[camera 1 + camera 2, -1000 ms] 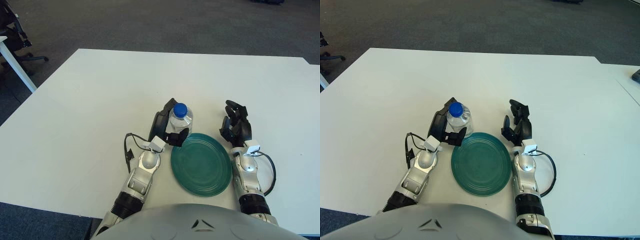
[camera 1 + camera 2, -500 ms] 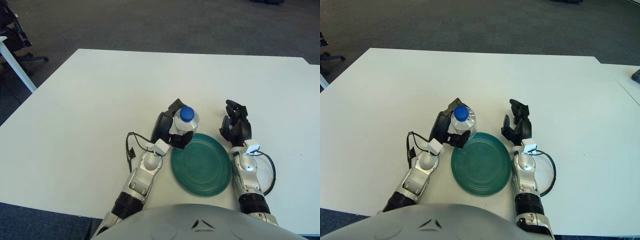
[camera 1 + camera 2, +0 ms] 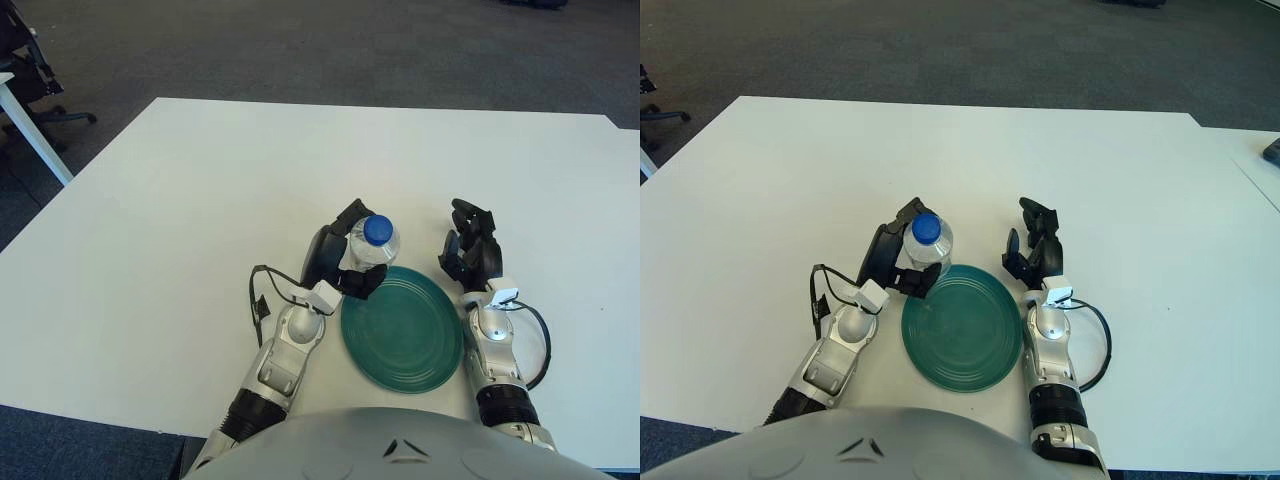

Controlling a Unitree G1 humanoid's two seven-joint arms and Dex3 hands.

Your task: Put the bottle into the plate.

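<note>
Left hand (image 3: 340, 262) has its fingers wrapped round the clear, blue-capped bottle (image 3: 372, 246), which stands upright at about eleven o'clock of the green plate (image 3: 404, 330) — closer to the rim than a second ago, perhaps already over it, though I cannot tell if it is lifted. Carrying is under way; lowering remains. Right hand (image 3: 470, 256), fingers loosely spread and empty, shows at the plate's two o'clock on the white table (image 3: 180, 200).

White table (image 3: 200, 200), grey carpet (image 3: 300, 40)
</note>
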